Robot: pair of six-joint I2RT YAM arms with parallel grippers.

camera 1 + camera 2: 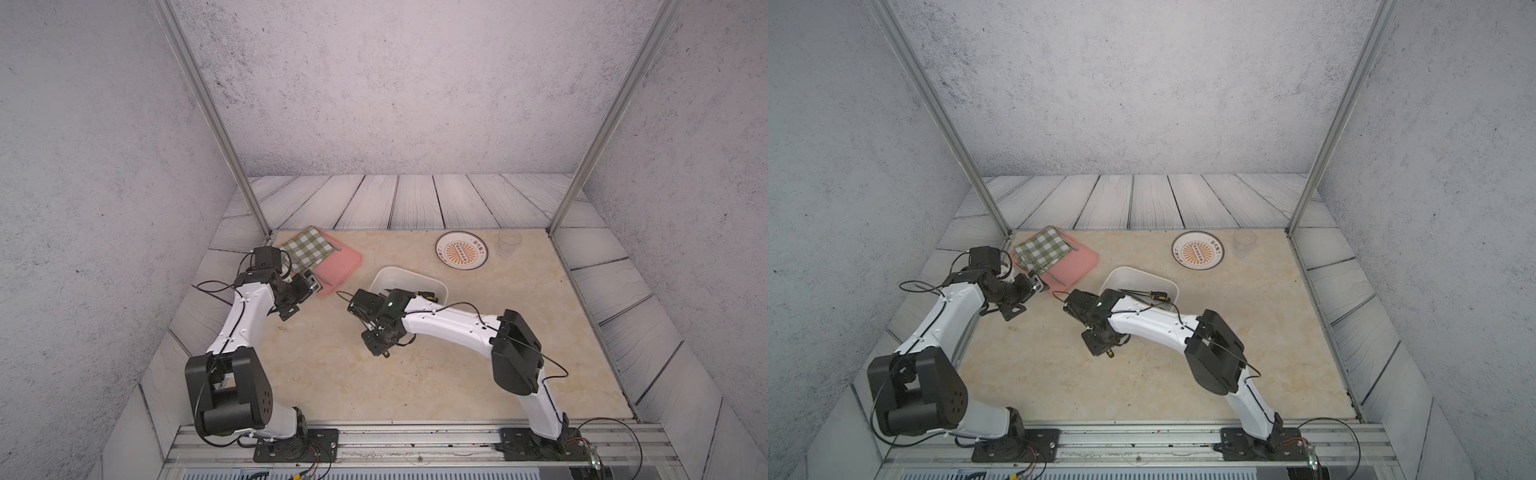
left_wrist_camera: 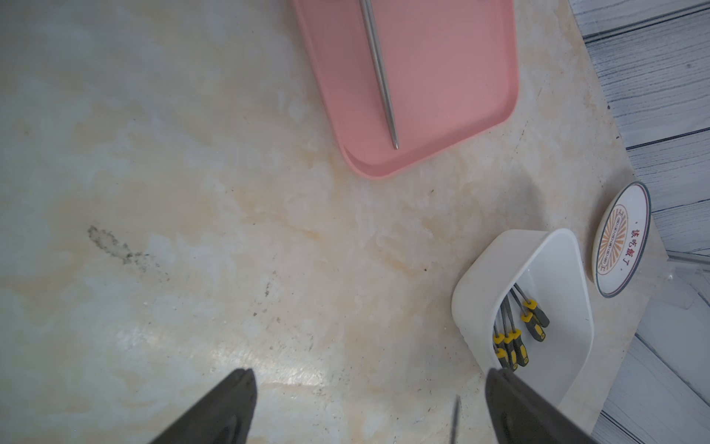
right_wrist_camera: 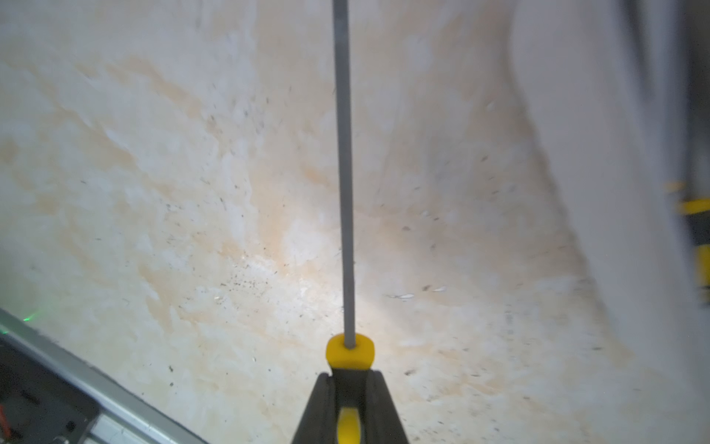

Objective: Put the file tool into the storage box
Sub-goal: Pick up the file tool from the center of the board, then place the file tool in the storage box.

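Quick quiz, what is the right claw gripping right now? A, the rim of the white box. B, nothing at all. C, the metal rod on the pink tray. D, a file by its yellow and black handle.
D: in the right wrist view the right claw is shut on the yellow and black handle of a file, whose grey shaft sticks straight out ahead.

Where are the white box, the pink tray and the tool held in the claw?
white box (image 2: 488, 269): left wrist view, on its outer side wall.
pink tray (image 2: 442, 77): left wrist view, on its bare floor.
tool (image 3: 344, 192): right wrist view, midway along its grey shaft, above the yellow collar.
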